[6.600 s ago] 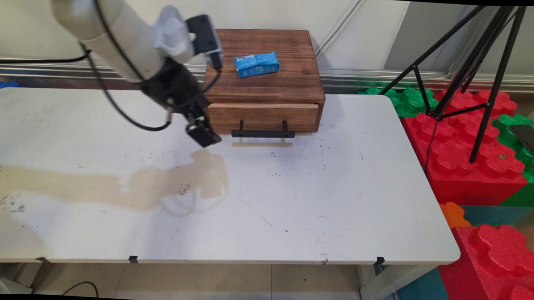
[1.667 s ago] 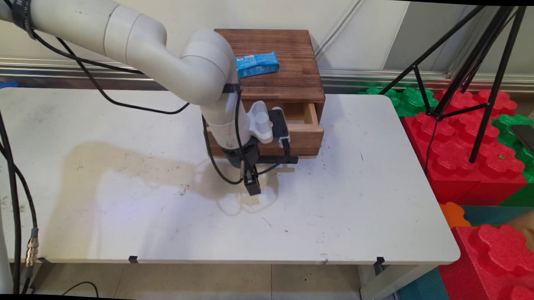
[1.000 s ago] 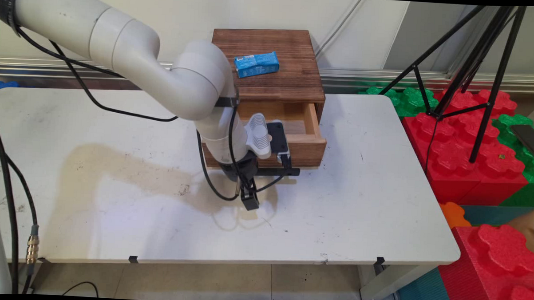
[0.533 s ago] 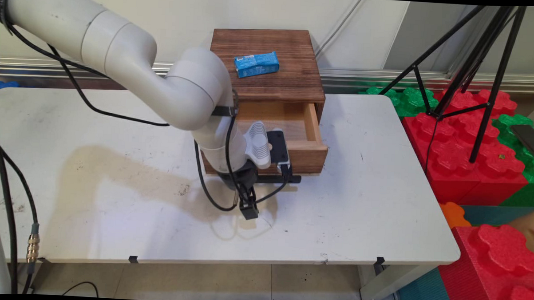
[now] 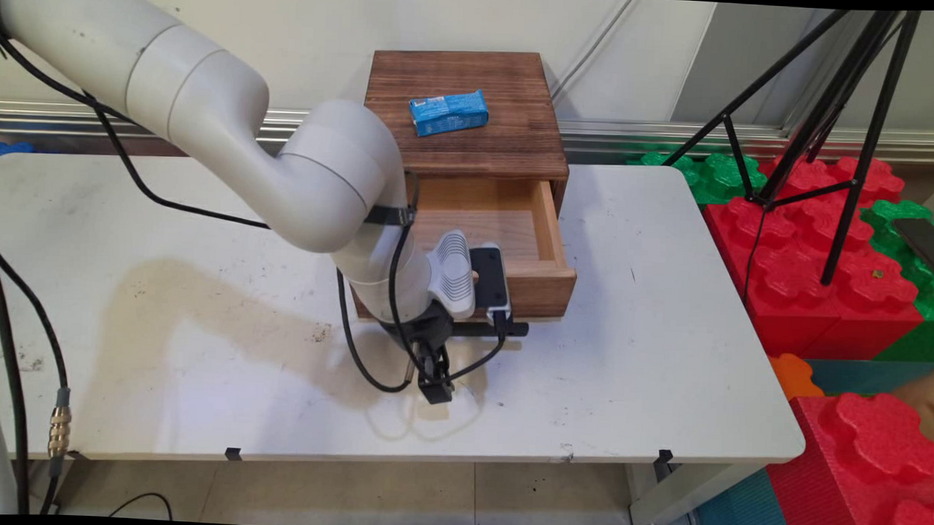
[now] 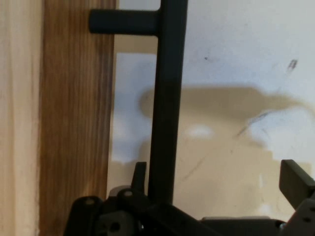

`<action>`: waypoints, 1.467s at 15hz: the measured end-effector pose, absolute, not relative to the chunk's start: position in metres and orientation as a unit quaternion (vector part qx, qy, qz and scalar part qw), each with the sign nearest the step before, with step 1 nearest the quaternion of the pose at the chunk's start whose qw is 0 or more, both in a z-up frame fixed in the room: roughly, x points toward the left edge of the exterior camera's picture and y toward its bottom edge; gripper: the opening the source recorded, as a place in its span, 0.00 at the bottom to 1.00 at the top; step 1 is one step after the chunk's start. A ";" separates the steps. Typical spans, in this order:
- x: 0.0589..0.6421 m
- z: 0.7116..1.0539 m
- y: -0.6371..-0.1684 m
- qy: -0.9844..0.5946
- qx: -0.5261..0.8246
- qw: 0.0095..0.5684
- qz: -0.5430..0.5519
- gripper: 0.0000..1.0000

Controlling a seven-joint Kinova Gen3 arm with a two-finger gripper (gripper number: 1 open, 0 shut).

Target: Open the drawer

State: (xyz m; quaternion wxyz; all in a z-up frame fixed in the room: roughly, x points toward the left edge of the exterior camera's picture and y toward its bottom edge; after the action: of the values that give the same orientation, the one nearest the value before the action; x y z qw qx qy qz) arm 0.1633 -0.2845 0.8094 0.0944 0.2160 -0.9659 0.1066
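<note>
The pale wall [image 5: 327, 48] ran behind the white table [image 5: 627, 361], whose top was scuffed with dark specks and scratches. To the table's right, big red and green foam blocks [image 5: 823, 306] were stacked on the floor, and a black tripod [image 5: 844, 151] stood among them. A brown wooden box [image 5: 471, 130] sat at the table's far edge against the wall, its drawer [image 5: 488, 217] standing open towards the camera, the part in view bare inside. The drawer's black bar handle [image 5: 511, 327] hung just above the tabletop. The gripper [image 5: 435, 386] pointed down in front of the drawer; in the hand view its fingers [image 6: 140, 172] were spread wide, the handle between them, close by one finger. A small blue packet [image 5: 449, 112] lay on the box's top.
</note>
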 end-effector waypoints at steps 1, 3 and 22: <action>0.163 0.810 -0.283 -0.966 0.214 0.094 0.107 1.00; 0.161 0.810 -0.278 -0.967 0.209 0.094 0.108 1.00; 0.148 0.819 -0.231 -0.976 0.165 0.099 0.103 1.00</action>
State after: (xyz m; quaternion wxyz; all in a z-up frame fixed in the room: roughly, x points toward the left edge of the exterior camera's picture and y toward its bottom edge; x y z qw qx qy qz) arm 0.1481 -0.2306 0.8193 0.0990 0.1646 -0.9760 0.1028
